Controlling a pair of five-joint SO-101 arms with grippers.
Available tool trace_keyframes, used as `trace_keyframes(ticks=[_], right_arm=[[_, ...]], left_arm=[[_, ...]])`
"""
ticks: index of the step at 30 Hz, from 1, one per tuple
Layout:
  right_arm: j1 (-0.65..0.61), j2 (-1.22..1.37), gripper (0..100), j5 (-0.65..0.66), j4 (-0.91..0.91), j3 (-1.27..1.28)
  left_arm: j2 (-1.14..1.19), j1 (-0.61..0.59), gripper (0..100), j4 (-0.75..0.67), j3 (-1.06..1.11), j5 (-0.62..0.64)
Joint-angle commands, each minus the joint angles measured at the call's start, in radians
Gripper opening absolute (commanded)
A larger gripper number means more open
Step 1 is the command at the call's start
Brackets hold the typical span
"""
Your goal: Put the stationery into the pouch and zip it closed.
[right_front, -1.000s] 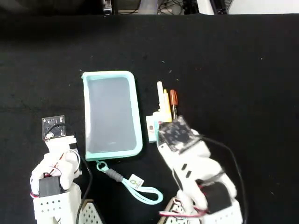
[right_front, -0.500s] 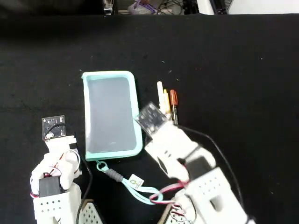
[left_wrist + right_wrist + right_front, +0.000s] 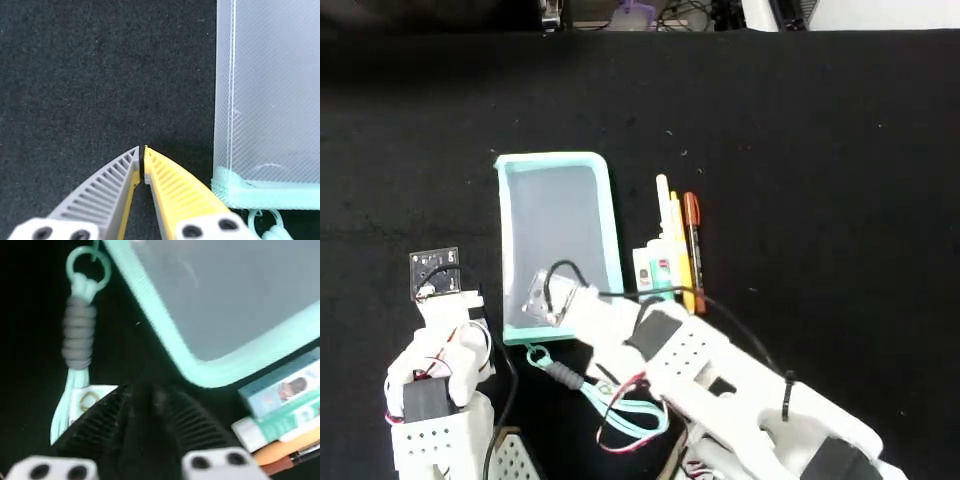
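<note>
Now right tool [image 3: 542, 298] hovers over the mint zip pouch [image 3: 558, 235] at its lower edge, mid-frame, likely going for the zipper; its opening can't be told. Left tool [image 3: 141, 148] is pinched empty, parked lower left. Pens [image 3: 678, 240] wait on the worktop [image 3: 800, 150] just right of the pouch.

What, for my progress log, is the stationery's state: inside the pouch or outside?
Outside. The pens and small box lie on the black table beside the pouch, and nothing shows through its clear front.

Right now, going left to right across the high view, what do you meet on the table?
left arm → pouch → small box → yellow pen → brown marker
</note>
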Motion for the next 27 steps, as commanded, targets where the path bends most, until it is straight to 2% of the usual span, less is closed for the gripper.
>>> trace_keyframes(ticks=[1,7,16,20,27], right_arm=[[-0.052,0.002,20.1,-0.006,-0.015,0.005],[-0.193,0.002,19.1,-0.005,-0.014,0.033],[-0.212,0.010,18.8,-0.005,-0.044,0.076],[-0.201,0.002,18.8,-0.005,-0.046,0.074],[-0.043,0.002,18.8,-0.012,-0.094,0.076]], left_arm=[[-0.003,0.010,3,0.006,0.016,0.003],[-0.003,0.010,3,0.006,0.016,0.003],[-0.003,0.010,3,0.006,0.016,0.003],[-0.003,0.010,3,0.006,0.016,0.003],[-0.003,-0.007,3,0.006,0.016,-0.003]])
